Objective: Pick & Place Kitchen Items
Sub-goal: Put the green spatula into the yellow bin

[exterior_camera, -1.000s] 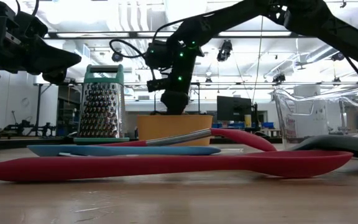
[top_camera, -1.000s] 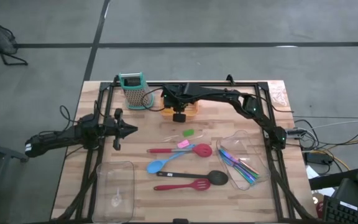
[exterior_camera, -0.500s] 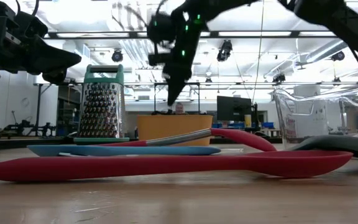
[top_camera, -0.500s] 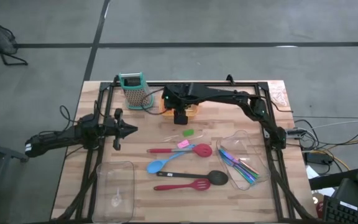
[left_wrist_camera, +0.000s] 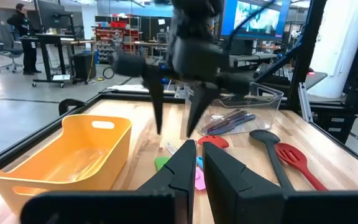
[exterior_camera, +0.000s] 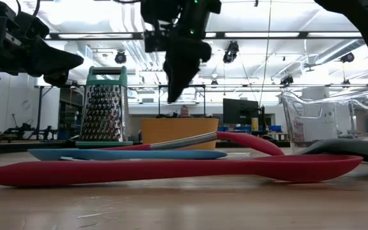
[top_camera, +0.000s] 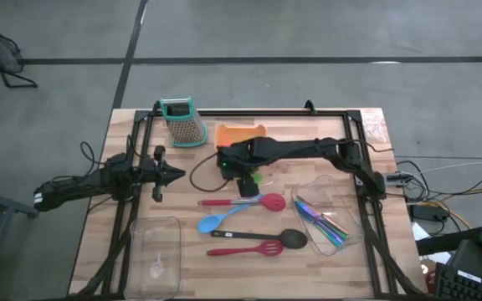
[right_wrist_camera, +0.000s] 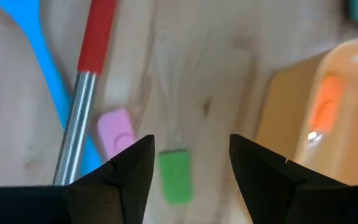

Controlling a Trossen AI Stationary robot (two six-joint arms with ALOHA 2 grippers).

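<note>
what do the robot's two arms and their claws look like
Both arms are dark, nearly black, built of slim jointed segments. The right claw has two broad, flat black fingers tapering to points; the left claw has similar wedge-shaped fingers. Green indicator lights glow on the right arm's wrist, and a thin black cable loops beside it.

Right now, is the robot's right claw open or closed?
Open. The right end effector shows a wide gap between its fingers, above the green piece.

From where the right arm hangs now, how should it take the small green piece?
Straight down from above, across its short sides. The green piece lies flat on the table, still below the open jaws of the right gripper, with the pink piece close beside it.
</note>
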